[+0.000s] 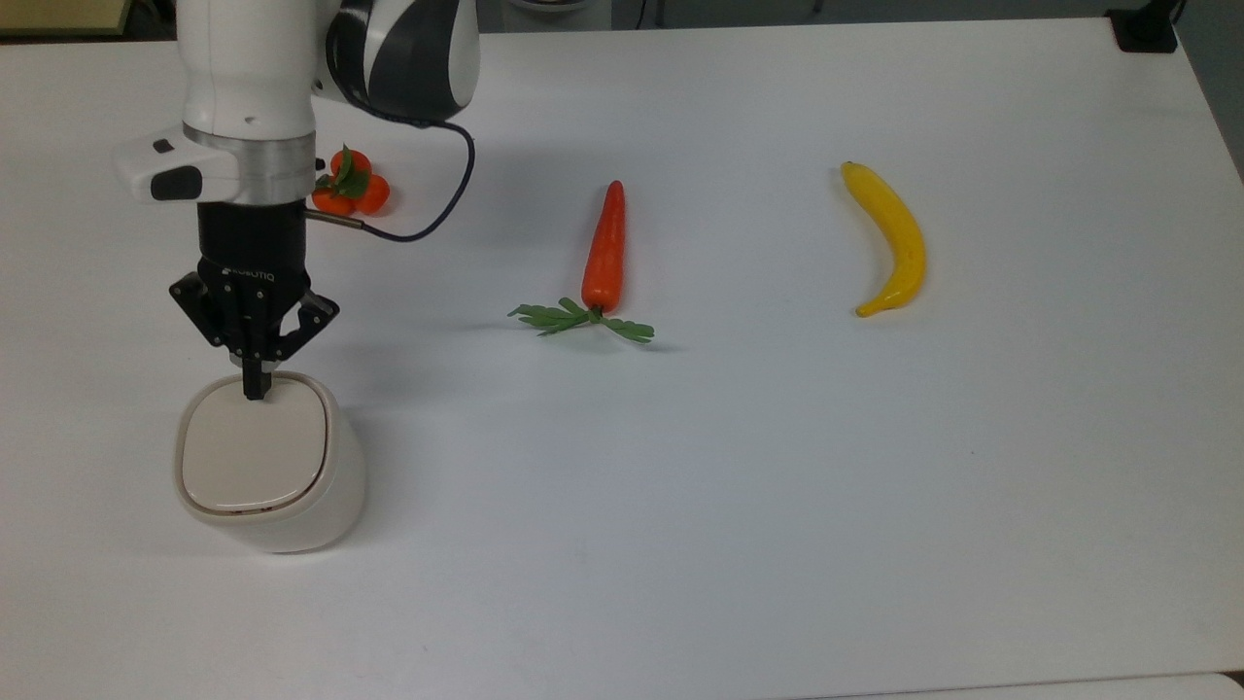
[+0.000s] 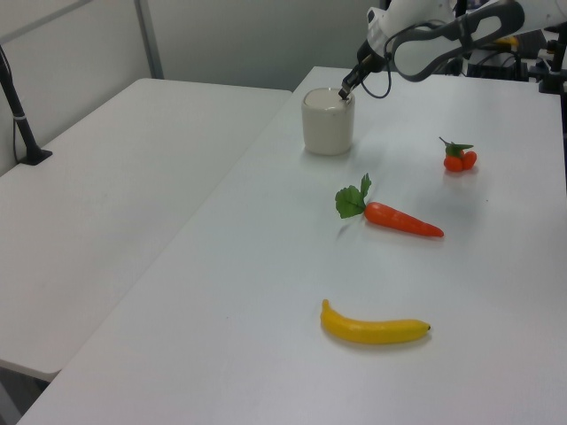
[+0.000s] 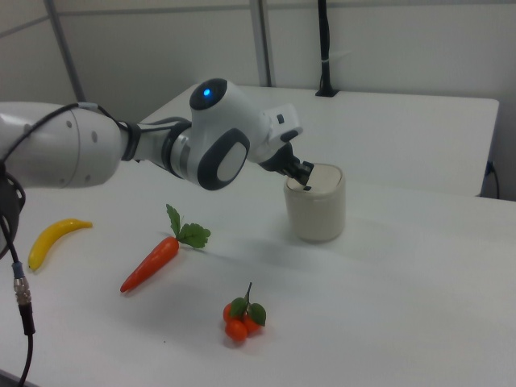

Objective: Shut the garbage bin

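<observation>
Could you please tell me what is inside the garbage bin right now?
The garbage bin has its flat lid down, hiding the inside. The shut claw sits at the lid's far edge in the top view.

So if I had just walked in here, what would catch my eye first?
Probably the big white robot arm with its black two-finger gripper, fingertips shut and poised at the flat lid of the small cream-white plastic garbage bin at the top view's lower left. After that, the bright toy food on the white table: an orange carrot with green leaves in the middle, a yellow banana to the top view's right, and a cluster of small tomatoes behind the arm.
</observation>
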